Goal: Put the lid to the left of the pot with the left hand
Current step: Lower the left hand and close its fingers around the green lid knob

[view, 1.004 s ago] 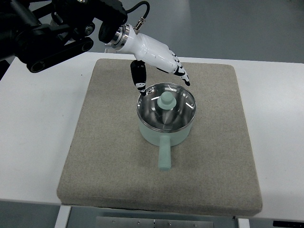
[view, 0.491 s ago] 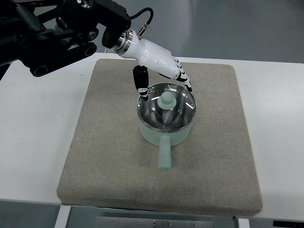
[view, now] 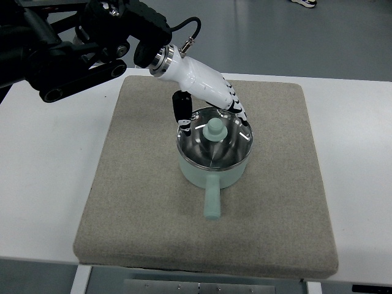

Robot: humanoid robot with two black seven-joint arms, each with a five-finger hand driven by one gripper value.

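From my seat I see a white table [view: 43, 184] filling most of the view, with a large square grey mat [view: 141, 202] laid on it. In the middle of the mat stands the mint-green pot [view: 211, 171], its straight handle [view: 212, 199] pointing toward the robot's side of the table. The lid [view: 214, 144] sits on the pot, clear glass with a metal rim and a mint-green knob [view: 214, 128] at its centre, so it is not yet set down on the mat to the pot's left.

My left arm [view: 73, 55], black and bulky, reaches in from the upper left corner. Its white left hand [view: 205, 92] hangs over the far rim of the pot. The fingers are spread and relaxed, holding nothing: the thumb [view: 181, 110] points down at the far-left edge of the lid, and the other fingers [view: 236, 104] slope down over the far rim, close to the knob. I cannot tell whether any fingertip touches the lid or the rim. The knob stands free between thumb and fingers.
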